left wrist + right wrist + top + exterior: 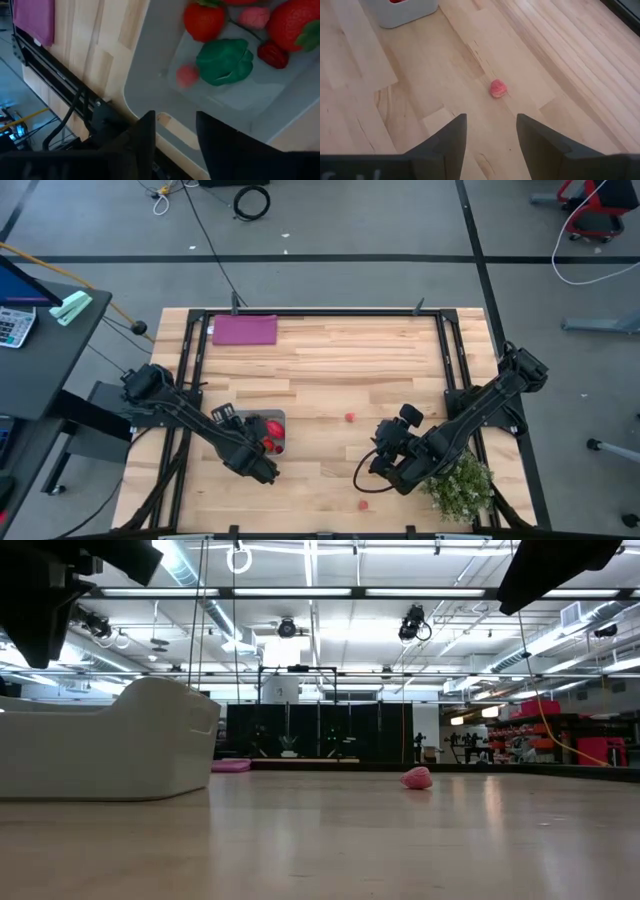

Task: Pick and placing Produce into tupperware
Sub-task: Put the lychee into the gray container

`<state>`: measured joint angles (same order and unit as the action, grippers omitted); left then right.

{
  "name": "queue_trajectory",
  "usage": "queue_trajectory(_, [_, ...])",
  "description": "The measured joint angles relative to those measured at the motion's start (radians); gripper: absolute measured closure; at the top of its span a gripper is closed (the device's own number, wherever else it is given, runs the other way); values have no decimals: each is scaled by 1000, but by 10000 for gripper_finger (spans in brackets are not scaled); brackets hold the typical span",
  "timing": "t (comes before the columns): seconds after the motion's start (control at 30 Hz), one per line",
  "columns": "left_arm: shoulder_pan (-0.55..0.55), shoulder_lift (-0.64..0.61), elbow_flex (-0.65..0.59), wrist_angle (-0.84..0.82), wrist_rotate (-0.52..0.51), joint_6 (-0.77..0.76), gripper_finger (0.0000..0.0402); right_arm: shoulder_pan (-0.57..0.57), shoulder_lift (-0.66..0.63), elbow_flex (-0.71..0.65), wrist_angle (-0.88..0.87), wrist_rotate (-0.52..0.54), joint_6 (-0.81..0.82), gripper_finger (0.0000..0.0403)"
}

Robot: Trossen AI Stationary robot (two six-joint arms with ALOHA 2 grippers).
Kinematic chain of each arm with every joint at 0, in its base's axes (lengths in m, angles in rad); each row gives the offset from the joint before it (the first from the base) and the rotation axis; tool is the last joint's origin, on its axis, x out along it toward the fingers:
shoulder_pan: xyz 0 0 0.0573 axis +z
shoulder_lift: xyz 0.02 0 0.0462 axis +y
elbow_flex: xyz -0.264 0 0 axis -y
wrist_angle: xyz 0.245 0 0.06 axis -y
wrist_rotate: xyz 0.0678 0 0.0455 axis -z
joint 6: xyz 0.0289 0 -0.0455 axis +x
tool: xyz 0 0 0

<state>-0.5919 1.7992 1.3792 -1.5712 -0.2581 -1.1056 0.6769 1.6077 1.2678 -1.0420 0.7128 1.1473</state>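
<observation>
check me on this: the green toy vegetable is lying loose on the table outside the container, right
Not quite. The green toy vegetable lies inside the container, among the red pieces, as the left wrist view shows. The loose pieces out on the table are red or pink.

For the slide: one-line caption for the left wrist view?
Open left gripper above tupperware holding red, pink and green produce.

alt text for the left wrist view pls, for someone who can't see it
Seen past the left gripper, whose two dark fingers stand open and empty, is an opaque grey-white tupperware holding toy produce: a green vegetable, red strawberries and small pink pieces. Beyond it lie the wooden table and a purple mat.
</observation>
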Motion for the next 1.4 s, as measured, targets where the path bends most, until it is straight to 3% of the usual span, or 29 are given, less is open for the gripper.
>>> queue_trajectory(0.23, [0,0,0,0,-1,-2,231,-7,0,-27,53,40,-158,222])
queue_trajectory(0.43, [0,0,0,0,-16,-1,230,-49,2,-181,366,36,-363,222])
queue_trajectory(0.9, [6,0,0,0,-67,67,230,-385,3,-500,911,-363,-501,222])
queue_trajectory(1.13, [6,0,0,0,-83,89,230,-452,3,-546,949,-392,-520,222])
queue_trajectory(1.4, [6,0,0,0,-90,88,230,-452,3,-558,1045,-401,-520,222])
